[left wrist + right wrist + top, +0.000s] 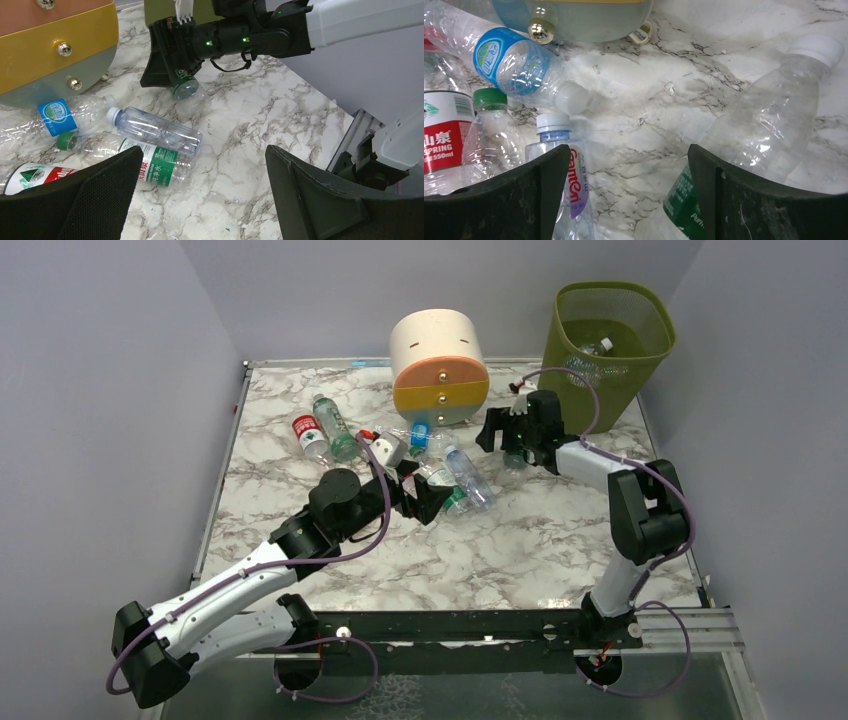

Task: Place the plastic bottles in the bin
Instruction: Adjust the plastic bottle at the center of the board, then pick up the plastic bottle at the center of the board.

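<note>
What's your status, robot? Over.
Left end effector open, empty. Right end effector open over green-label bottle. Bottles strewn on table; bin holds some. Drawer unit crowds them.

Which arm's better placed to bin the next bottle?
Right. The right gripper is open with the base of the green-label bottle just inside its fingers, and that arm sits nearest the bin. The left gripper, also open, hangs above the bottle pile, farther away.

We see a marble-patterned table [560,550] boxed in by plain lavender walls [100,390] — a round drawer unit [438,365] at twelve o'clock.
</note>
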You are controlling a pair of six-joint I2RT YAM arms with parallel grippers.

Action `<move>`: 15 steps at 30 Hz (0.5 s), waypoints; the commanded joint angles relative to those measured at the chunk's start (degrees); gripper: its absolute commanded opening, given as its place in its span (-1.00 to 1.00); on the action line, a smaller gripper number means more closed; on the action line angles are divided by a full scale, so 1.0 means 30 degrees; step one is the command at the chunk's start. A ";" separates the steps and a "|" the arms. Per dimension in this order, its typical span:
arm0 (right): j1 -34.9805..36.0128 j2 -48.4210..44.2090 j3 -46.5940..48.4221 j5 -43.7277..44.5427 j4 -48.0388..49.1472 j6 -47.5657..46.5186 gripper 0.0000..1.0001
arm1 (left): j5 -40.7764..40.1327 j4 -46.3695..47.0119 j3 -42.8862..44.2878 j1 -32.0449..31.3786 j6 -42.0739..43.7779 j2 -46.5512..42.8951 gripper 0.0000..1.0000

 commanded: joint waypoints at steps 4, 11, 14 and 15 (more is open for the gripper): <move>0.0040 -0.2812 -0.0385 0.1165 -0.1100 0.0291 0.80 | 0.0618 0.0457 -0.0267 0.0040 -0.0322 -0.0322 0.98; 0.0055 -0.2696 0.1588 0.5853 -0.5658 0.1228 0.80 | 0.0435 0.0270 -0.0031 0.0025 -0.0462 -0.0056 0.98; 0.0054 -0.2127 0.1624 0.6595 -0.6627 0.1721 0.80 | 0.0337 -0.0165 0.0231 0.0034 -0.0562 0.0074 0.98; 0.0048 -0.1955 0.1499 0.6665 -0.6702 0.1808 0.80 | 0.0380 -0.0260 0.0279 0.0031 -0.0623 0.0065 0.98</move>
